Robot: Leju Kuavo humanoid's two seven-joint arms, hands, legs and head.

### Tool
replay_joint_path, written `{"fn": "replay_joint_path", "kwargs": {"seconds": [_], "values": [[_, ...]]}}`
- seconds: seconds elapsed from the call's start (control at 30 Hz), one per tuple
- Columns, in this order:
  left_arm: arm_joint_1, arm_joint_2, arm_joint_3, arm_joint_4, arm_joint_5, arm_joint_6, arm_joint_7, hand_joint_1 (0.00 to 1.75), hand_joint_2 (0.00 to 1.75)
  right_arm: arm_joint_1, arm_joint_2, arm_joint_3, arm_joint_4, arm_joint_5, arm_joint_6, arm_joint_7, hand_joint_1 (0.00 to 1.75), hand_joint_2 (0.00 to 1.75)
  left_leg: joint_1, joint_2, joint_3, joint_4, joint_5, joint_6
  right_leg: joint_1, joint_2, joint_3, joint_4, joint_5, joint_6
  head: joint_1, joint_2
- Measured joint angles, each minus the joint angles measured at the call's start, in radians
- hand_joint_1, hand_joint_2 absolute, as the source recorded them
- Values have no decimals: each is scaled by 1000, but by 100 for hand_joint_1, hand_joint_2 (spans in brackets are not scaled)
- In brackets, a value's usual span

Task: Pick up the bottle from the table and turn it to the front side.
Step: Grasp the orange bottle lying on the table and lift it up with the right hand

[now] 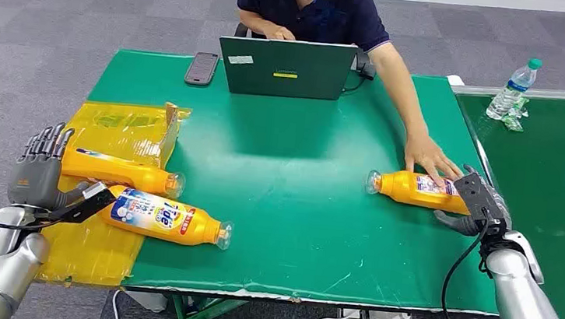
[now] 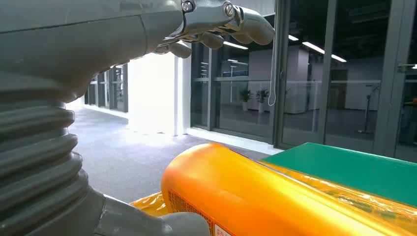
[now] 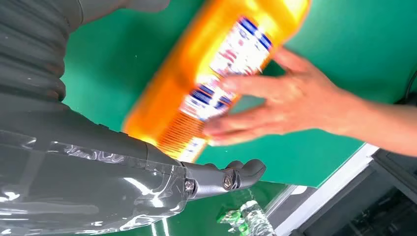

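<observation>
- The bottle (image 1: 415, 189) is lying on its side on the green table (image 1: 298, 208), near the right edge, with a person's hand (image 1: 430, 156) resting on it.
- The right hand (image 1: 472, 203) is waiting just beside the bottle's base, fingers apart and holding nothing.
- The left hand (image 1: 40, 169) is hovering released, fingers spread, by two more bottles (image 1: 147, 197) on the yellow bag (image 1: 111, 123).
- I'd say the right hand should wait until the person's hand is clear, then wrap the body mid-length before lifting and rolling the label forward.

Silver jointed arms, dark grey hands (image 1: 37, 171), ribbed grey wrist covers, perhaps a black cable.
</observation>
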Motion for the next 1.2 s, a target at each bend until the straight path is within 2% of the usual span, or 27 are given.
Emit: {"fn": "replay_joint_path", "kwargs": {"seconds": [0.1,0.27,0.43,0.57,0.73,0.83,0.93,1.03,1.2], "values": [[0,0,0,1,5,-4,-5,0,175,-2,-1,3,0,23,19,13,0,175,0,0,0,0,0,0,0,0,0,0,0,0,0,0],[0,0,0,1,6,-15,-7,0,175,-26,-20,40,1,94,82,84,0,175,0,0,0,0,0,0,0,0,0,0,0,0,0,0],[-4,0,0,1,-2,-31,2,0,175,-111,-63,121,21,163,210,169,0,175,0,1,0,0,1,0,0,0,0,0,0,0,0,0],[-9,0,0,1,-7,-35,8,0,175,-165,-87,170,42,173,233,177,0,175,0,0,0,0,1,0,0,0,0,0,0,0,0,0],[-13,-1,0,1,-8,-35,9,0,175,-188,-98,200,62,176,232,175,0,175,0,0,0,0,1,0,0,0,0,0,0,0,0,0],[-17,-1,0,3,-10,-35,10,0,175,-217,-108,229,78,202,285,184,0,175,0,0,-1,0,1,0,0,0,-1,0,0,0,0,0],[-33,-5,0,7,-19,-43,19,0,175,-297,-122,288,116,245,376,209,0,175,0,1,-1,0,1,1,-1,0,-1,0,1,0,0,0],[-53,-12,-1,12,-25,-47,27,0,175,-423,-125,362,176,288,453,243,0,175,0,2,-1,0,2,2,-1,2,-2,0,3,1,0,0],[-70,-28,-2,20,-21,-47,22,0,175,-608,-119,482,268,329,505,309,0,175,-1,1,-1,0,3,2,-1,1,-2,0,3,1,0,0]]}}
